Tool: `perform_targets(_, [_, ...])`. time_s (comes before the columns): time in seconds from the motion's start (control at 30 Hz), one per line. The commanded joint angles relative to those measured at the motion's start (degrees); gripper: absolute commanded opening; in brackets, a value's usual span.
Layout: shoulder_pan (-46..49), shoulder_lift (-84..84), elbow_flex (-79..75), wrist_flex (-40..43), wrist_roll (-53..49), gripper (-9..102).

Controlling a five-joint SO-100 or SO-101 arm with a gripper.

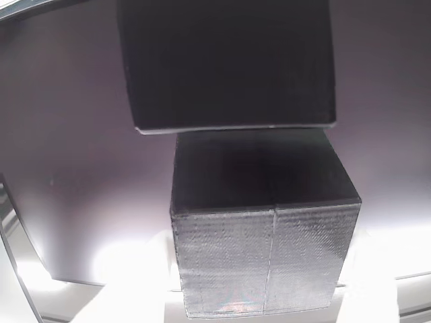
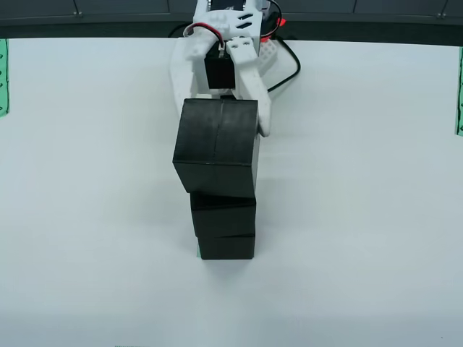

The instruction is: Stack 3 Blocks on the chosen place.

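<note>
**Third cube held over the stack**

The white two-finger gripper (image 2: 221, 126) is clenched on a matte black cube (image 2: 217, 148) at mid-frame in the view from above. Just below it, two more black cubes (image 2: 224, 228) stand stacked on the white table (image 2: 87, 217). A sliver of green striped patch (image 2: 197, 251) peeks out at the stack's lower left.

In the view that rides on the gripper, the held cube's ridged face (image 1: 266, 259) sits at lower centre.

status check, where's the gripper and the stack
White two-finger gripper shut on top matte black cube. Cube over two stacked black cubes, not squared up. White table, nothing blocking.
</note>
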Motion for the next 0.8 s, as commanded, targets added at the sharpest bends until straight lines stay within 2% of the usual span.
perform_targets(0.0, [0.44, -0.79, -0.18, -1.85, -0.97, 17])
perform_targets(0.43, [0.18, -7.56, 0.35, -10.02, -1.85, 17])
perform_targets(0.77, [0.26, -10.72, 0.35, -13.01, -2.81, 17])
